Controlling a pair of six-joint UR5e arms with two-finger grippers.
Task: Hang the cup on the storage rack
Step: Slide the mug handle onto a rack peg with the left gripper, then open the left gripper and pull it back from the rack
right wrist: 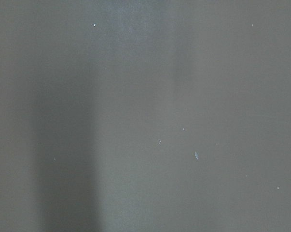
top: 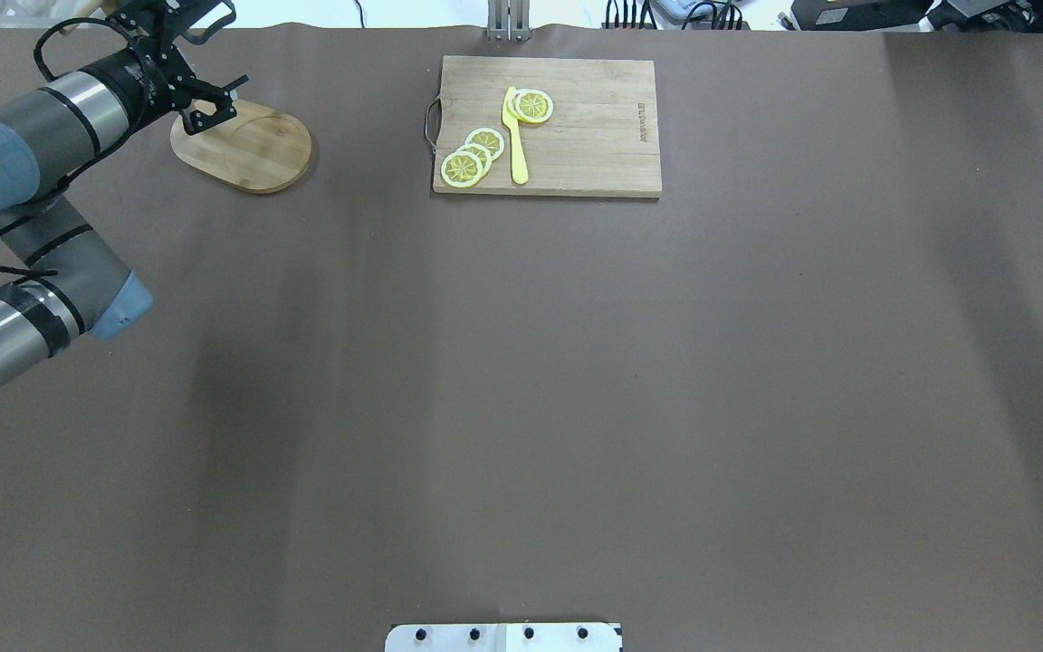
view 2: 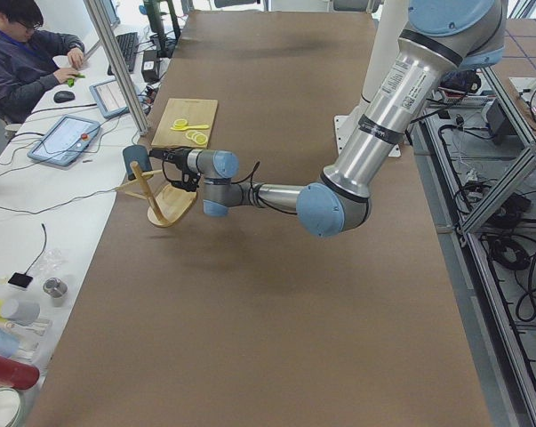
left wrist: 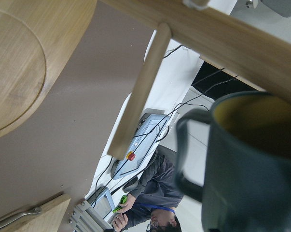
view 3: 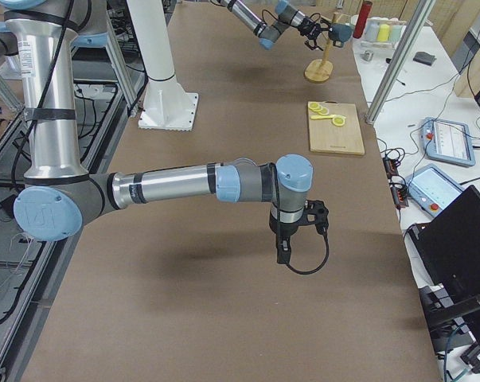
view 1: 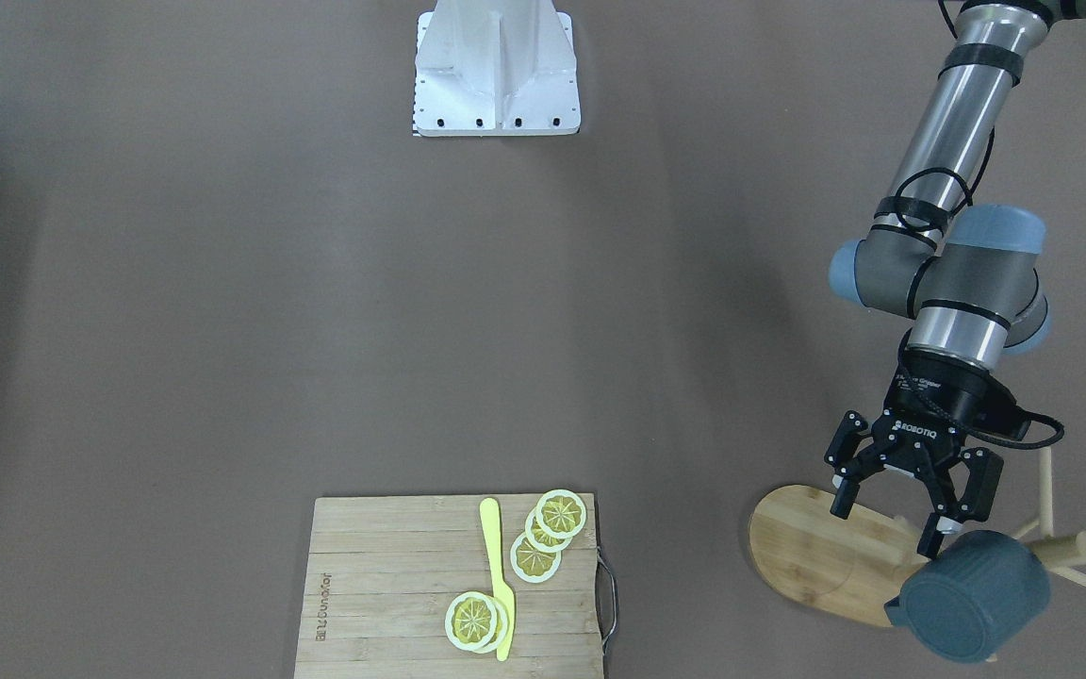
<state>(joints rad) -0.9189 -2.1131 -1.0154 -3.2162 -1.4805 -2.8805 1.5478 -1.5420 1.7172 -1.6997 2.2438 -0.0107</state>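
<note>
The slate-blue cup (view 1: pixel 972 594) hangs in the air against the storage rack (view 1: pixel 1066 549), its yellowish-green mouth turned to the post. Its handle (left wrist: pixel 186 157) shows empty in the left wrist view, beside a thin peg (left wrist: pixel 138 92). What bears the cup (left wrist: pixel 254 179) is hidden. My left gripper (view 1: pixel 887 523) is open over the rack's oval base (view 1: pixel 802 552), one fingertip close to the cup's rim but not gripping it. In the overhead view the left gripper (top: pixel 200 63) is by the base (top: pixel 250 149) and the cup is out of frame. My right gripper (view 3: pixel 291 239) points down at mid-table; it is open.
A slatted cutting board (view 1: pixel 392 585) with lemon slices (view 1: pixel 543 538) and a yellow knife (view 1: pixel 498 575) lies at the table's far edge, to the robot's right of the rack. The robot's white base (view 1: pixel 496 71) is at the table's near edge. An operator (view 2: pixel 23 53) sits beyond the table edge.
</note>
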